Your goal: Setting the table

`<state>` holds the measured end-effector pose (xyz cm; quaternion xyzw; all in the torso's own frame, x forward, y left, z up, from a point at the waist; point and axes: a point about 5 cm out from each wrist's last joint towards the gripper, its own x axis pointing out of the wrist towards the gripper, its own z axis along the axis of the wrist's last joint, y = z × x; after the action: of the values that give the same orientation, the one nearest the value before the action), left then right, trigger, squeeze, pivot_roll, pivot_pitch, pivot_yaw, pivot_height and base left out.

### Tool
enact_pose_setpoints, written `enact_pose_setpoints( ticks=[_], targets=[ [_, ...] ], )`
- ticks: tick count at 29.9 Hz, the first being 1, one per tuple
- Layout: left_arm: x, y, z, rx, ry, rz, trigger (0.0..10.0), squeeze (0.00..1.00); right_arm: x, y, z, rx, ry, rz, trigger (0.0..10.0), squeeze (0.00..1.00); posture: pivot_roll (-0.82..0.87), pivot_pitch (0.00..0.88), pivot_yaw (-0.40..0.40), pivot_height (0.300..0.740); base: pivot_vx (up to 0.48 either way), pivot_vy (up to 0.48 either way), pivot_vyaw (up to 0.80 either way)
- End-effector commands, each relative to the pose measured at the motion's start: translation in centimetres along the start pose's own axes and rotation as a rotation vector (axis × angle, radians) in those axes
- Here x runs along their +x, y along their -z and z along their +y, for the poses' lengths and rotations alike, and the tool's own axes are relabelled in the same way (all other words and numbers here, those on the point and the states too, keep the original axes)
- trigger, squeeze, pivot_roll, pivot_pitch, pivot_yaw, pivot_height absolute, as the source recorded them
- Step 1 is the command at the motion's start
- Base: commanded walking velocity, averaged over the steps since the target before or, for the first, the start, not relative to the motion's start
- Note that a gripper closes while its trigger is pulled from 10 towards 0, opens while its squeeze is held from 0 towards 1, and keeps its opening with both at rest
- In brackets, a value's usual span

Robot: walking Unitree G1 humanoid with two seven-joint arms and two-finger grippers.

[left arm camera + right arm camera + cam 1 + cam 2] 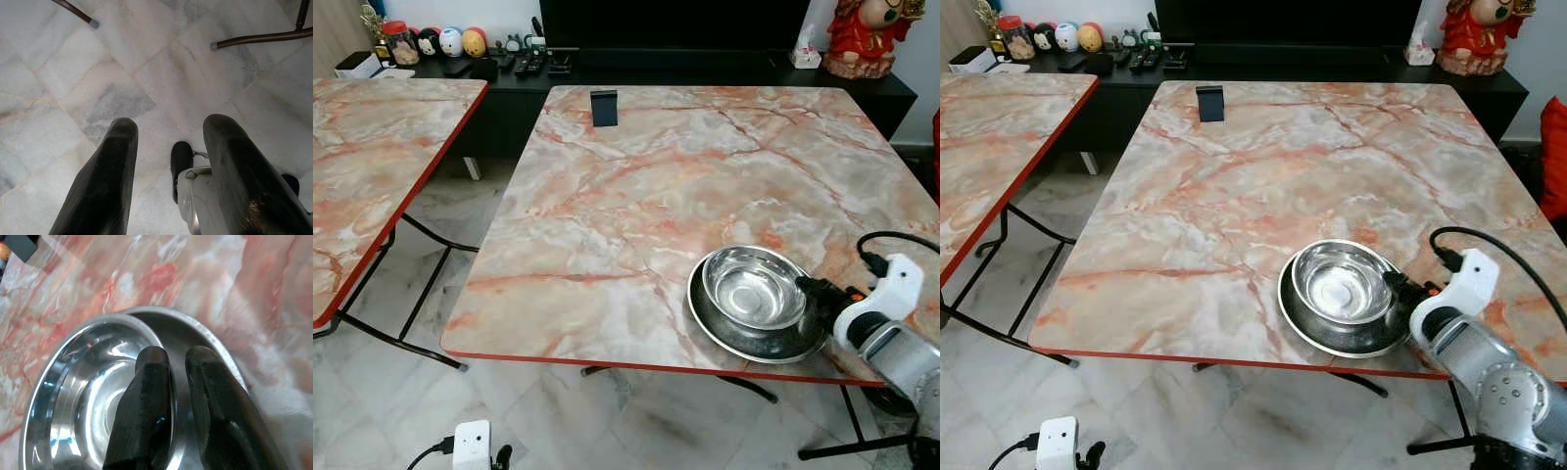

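A steel bowl point(754, 284) sits inside a shallow steel plate point(724, 331) near the front right corner of the marble table point(636, 206). My right gripper point(806, 286) is at the bowl's right rim. In the right wrist view the gripper point(177, 355) has one finger inside the bowl point(83, 382) and the other over the plate point(208, 335), slightly open around the rim. My left gripper point(168, 129) hangs low over the floor, open and holding nothing.
A small black block point(604, 108) stands near the table's far edge. A second marble table point(372, 166) is at the left, with a floor gap between. A black low cabinet point(509, 69) with toys and a red figurine point(862, 34) runs along the back.
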<state>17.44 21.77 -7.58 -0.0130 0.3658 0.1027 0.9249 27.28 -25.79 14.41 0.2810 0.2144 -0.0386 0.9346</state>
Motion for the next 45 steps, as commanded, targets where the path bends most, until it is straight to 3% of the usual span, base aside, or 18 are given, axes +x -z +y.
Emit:
enact_pose_setpoints(
  ticks=[1, 9, 22, 26, 29, 30, 31, 34, 35, 36, 38, 42, 45],
  targets=[
    [-0.1, 0.4, 0.1, -0.003, -0.008, 0.019, 10.0, 0.0, -0.3, -0.4, 0.2, -0.013, -0.003, -0.008, 10.0, 0.0, -0.08, 0.087, 0.012, 0.74, 0.0, 0.0, 0.0],
    [-0.1, 0.6, 0.3, -0.003, -0.009, 0.032, 10.0, 0.0, -0.2, -0.3, 0.6, -0.019, -0.022, -0.001, 10.0, 0.0, -0.08, 0.085, 0.011, 0.74, 0.0, 0.0, 0.0],
    [-0.2, 0.8, 0.5, -0.011, -0.008, 0.047, 10.0, 0.0, -0.5, -2.3, 1.7, 0.006, -0.076, -0.105, 10.0, 0.0, -0.08, 0.088, 0.011, 0.74, 0.0, 0.0, 0.0],
    [-0.2, 0.9, 0.7, -0.015, -0.009, 0.052, 10.0, 0.0, -0.9, -3.7, 3.5, 0.003, -0.189, -0.247, 10.0, 0.0, -0.08, 0.088, 0.011, 0.74, 0.0, 0.0, 0.0],
    [-0.2, 0.9, 0.7, -0.016, -0.011, 0.053, 10.0, 0.0, -1.4, -4.8, 4.1, -0.029, -0.205, -0.367, 10.0, 0.0, -0.08, 0.088, 0.012, 0.74, 0.0, 0.0, 0.0],
    [-0.2, 0.9, 0.8, -0.015, -0.011, 0.054, 10.0, 0.0, -1.5, -5.1, 4.2, -0.046, -0.2, -0.415, 10.0, 0.0, -0.08, 0.088, 0.012, 0.74, 0.0, 0.0, 0.0],
    [-0.3, 1.0, 0.8, -0.015, -0.012, 0.056, 10.0, 0.0, -1.3, -5.0, 4.7, -0.229, -0.141, -0.48, 10.0, 0.0, -0.08, 0.088, 0.012, 0.74, 0.0, 0.0, 0.0],
    [-0.3, 1.0, 0.8, -0.014, -0.011, 0.057, 10.0, 0.0, -0.7, -3.8, 5.5, -0.454, -0.119, -0.517, 10.0, 0.0, -0.08, 0.087, 0.017, 0.74, 0.0, 0.0, 0.0],
    [-0.3, 1.0, 0.8, -0.014, -0.011, 0.057, 10.0, 0.0, -0.7, -3.8, 5.5, -0.454, -0.119, -0.517, 10.0, 0.0, -0.08, 0.087, 0.017, 0.74, 0.0, 0.0, 0.0],
    [-0.3, 1.0, 0.7, -0.008, -0.008, 0.057, 10.0, 0.0, -0.1, -2.8, 6.0, -0.556, -0.111, -0.541, 10.0, 0.0, -0.08, 0.084, 0.018, 0.74, 0.0, 0.0, 0.0],
    [-0.3, 1.0, 0.7, 0.004, -0.003, 0.058, 10.0, 0.0, 0.4, -2.2, 6.2, -0.598, -0.104, -0.564, 10.0, 0.0, -0.08, 0.084, 0.018, 0.74, 0.0, 0.0, 0.0],
    [-0.3, 1.1, 1.2, 0.004, -0.01, 0.066, 10.0, 0.0, 1.3, -1.2, 7.1, -0.545, -0.119, -0.608, 10.0, 0.0, -0.07, 0.076, 0.019, 0.74, 0.0, 0.0, 0.0],
    [-0.4, 1.1, 1.4, 0.003, -0.015, 0.067, 10.0, 0.0, 1.8, 0.2, 7.7, -0.561, -0.149, -0.608, 10.0, 0.0, -0.07, 0.072, 0.021, 0.74, 0.0, 0.0, 0.0]
  ],
)
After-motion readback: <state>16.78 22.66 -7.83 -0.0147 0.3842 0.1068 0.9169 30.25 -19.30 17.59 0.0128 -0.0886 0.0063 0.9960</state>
